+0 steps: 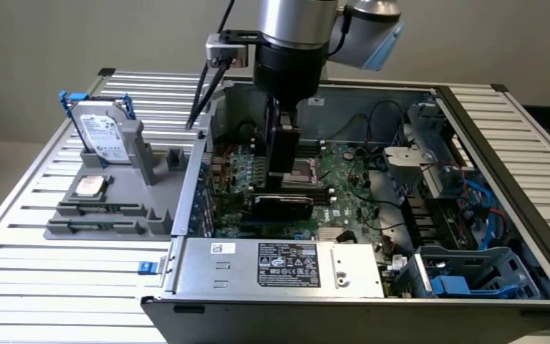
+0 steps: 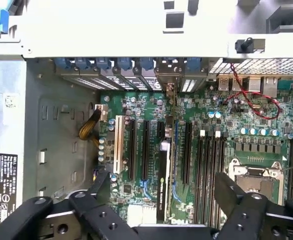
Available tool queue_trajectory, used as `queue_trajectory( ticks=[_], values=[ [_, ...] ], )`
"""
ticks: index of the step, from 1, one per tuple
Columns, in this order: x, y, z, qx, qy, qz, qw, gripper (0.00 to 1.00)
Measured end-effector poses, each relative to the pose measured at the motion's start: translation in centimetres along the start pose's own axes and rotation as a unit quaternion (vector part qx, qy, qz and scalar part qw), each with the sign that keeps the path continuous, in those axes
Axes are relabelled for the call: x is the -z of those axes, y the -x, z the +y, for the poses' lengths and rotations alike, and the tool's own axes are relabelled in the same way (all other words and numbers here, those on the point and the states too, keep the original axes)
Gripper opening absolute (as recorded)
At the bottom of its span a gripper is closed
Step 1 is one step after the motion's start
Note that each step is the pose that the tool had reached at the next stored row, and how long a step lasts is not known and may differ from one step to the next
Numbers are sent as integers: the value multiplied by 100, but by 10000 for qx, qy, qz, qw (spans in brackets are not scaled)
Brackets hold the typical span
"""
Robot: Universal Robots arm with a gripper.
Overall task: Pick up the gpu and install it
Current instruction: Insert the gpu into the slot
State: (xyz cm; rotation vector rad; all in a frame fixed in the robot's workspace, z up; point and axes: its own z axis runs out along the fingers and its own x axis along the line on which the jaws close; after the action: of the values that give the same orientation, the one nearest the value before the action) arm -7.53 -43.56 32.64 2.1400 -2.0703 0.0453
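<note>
Your gripper (image 2: pixel 159 207) hangs wide open and empty just above the gpu (image 2: pixel 162 175), which stands edge-up in its motherboard (image 2: pixel 211 130) slot, apparently seated, so nothing needs holding.

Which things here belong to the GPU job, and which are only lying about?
Job:
- GPU, standing on edge in the motherboard, seen from above as a thin dark strip
- gripper, open, straddling the GPU
- computer case, lying open

Lying about:
- hard drive, upright in the grey holder
- red wire
</note>
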Motion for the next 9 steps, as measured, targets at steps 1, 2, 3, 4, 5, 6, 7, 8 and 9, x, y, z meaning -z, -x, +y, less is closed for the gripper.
queue_trajectory(
  ticks=[1, 2, 3, 4, 5, 6, 7, 8, 9],
  values=[
    [7, -1, 1, 0, 0, 0, 10000, 84],
    [12, -1, 1, 0, 0, 0, 10000, 78],
    [13, -2, 1, 0, -1, -1, 10000, 72],
    [14, -2, 1, 0, -1, -2, 10000, 72],
    [17, -2, 2, 0, 0, 0, 10000, 66],
    [17, -2, 2, 0, 0, 0, 10000, 60],
    [18, -2, 2, 0, 0, 0, 10000, 60],
    [18, -2, 2, 0, 0, -1, 10000, 54],
    [18, -2, 2, 0, 0, 0, 10000, 48]
  ],
)
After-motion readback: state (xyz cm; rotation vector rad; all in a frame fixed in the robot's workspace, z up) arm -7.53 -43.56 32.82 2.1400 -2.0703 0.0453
